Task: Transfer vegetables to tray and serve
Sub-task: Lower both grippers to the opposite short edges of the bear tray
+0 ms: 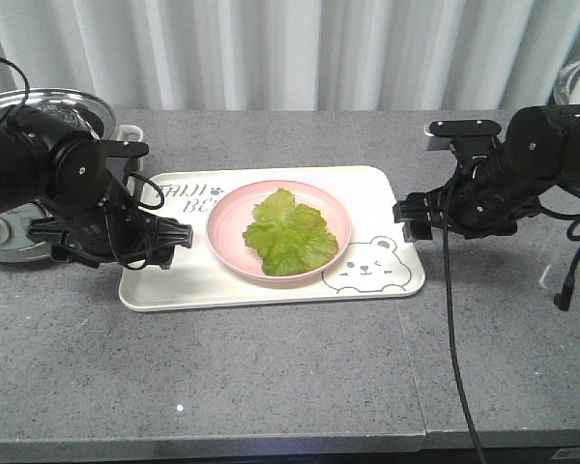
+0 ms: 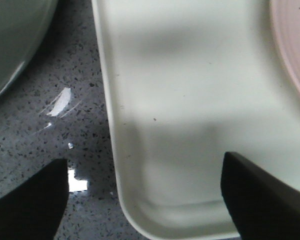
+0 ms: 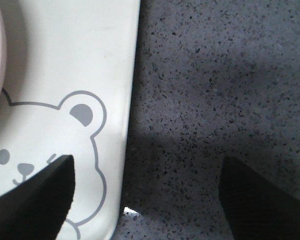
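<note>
Two pincers are seen at the short ends of the tray (image 1: 203, 285), one at each end. The tray is laid with its long axis from left to right, parallel to the front edge of the table (image 1: 271, 387). Its grey lettering is printed at the far left corner and the bear face (image 1: 367, 269) at the near right corner, and both can be read upright from the front view. The tray is made of smooth cream plastic, rectangular, with rounded corners and a low raised rim.

The vegetables (image 1: 290, 234), crinkled bright green lettuce leaves, are laid flat in a round pink plate (image 1: 217, 232), which is placed on the middle of the tray. The bunch seems a little longer from the far side to the near side, and it is contained inside the plate's rim.

The left pincer (image 1: 182, 235) is opened wide and nothing is held. In the left wrist view one finger (image 2: 30, 205) is seen over the table and the other over the tray floor, so the rim is straddled. The right pincer (image 1: 406, 215) is opened wide too and is empty, with one finger (image 3: 35, 200) over the bear print and the other over the grey speckled stone. Whether the rim is touched cannot be told.

A cooker (image 1: 0, 237) with a shiny metal lid (image 1: 48, 101) is placed just behind the left arm. White curtains (image 1: 319, 48) are hung behind the table.
</note>
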Robot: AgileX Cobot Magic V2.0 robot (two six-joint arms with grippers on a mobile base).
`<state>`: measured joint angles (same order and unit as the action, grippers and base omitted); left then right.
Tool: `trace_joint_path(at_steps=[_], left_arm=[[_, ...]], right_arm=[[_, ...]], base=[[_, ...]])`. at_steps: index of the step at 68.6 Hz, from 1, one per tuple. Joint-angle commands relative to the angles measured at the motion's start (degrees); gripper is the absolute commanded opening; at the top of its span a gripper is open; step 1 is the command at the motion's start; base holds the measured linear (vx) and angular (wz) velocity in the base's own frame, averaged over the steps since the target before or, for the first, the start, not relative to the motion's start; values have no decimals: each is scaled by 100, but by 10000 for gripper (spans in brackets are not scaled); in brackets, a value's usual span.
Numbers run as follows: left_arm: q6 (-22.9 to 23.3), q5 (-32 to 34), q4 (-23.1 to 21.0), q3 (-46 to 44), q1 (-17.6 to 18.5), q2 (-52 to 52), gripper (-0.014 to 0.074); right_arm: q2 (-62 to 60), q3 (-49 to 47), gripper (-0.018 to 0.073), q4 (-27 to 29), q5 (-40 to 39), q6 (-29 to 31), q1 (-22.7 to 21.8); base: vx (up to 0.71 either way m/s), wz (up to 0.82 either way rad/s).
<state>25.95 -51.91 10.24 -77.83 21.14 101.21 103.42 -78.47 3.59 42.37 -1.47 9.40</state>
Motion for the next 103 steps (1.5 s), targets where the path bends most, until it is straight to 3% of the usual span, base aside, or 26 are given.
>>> trace_joint_path(at_steps=[1, 22, 67, 103], left_arm=[[202, 275, 148, -114, 19, -230, 587], [255, 349, 203, -114, 19, -17, 587], [450, 728, 212, -114, 19, 65, 587], [548, 662, 154, -114, 19, 526, 587]], right_arm=[[-222, -163, 580, -76, -223, 48, 53], [-203, -163, 580, -675, -420, -471, 332], [192, -163, 580, -695, -271, -529, 336], [353, -163, 580, -636, -190, -604, 336]], base=[[0, 0], [0, 0], [0, 0], [0, 0]])
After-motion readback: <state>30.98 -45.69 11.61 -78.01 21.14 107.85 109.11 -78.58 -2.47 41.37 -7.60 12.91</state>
